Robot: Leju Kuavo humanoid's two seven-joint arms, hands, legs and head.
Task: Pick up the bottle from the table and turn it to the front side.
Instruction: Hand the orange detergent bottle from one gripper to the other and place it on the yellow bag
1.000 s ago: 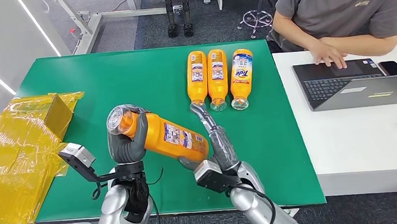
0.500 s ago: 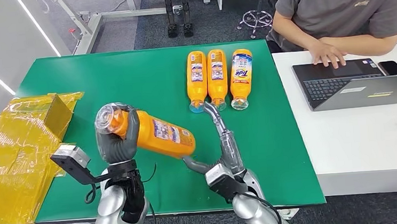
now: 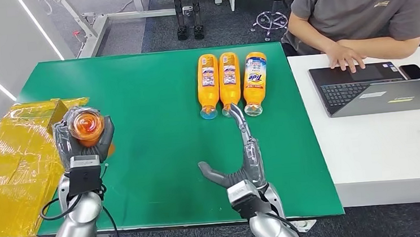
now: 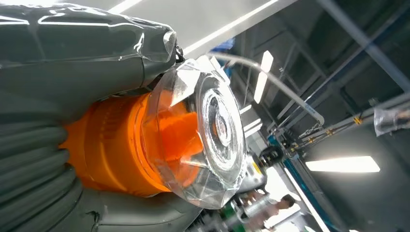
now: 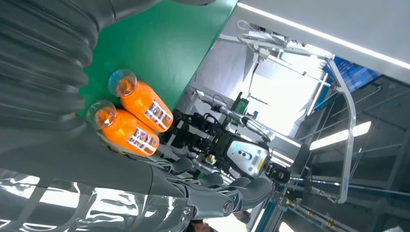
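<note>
Swung out to its own left since a second ago, the left hand (image 3: 84, 141) now grips the orange bottle (image 3: 86, 126) up off the green table (image 3: 143, 95), beside the yellow-wrapped box (image 3: 18, 150), its clear cap facing the head camera where before it lay tilted between both hands. From the wrist view the fingers (image 4: 43, 159) wrap the orange body just behind the cap. The right hand (image 3: 243, 155) has let go and hangs empty over the table, fingers straight and thumb spread, pointing at the three bottles (image 3: 230, 83) lying in a row. A person (image 3: 366, 10) sits at the white desk (image 3: 380, 150), one hand on a laptop (image 3: 364, 86)
</note>
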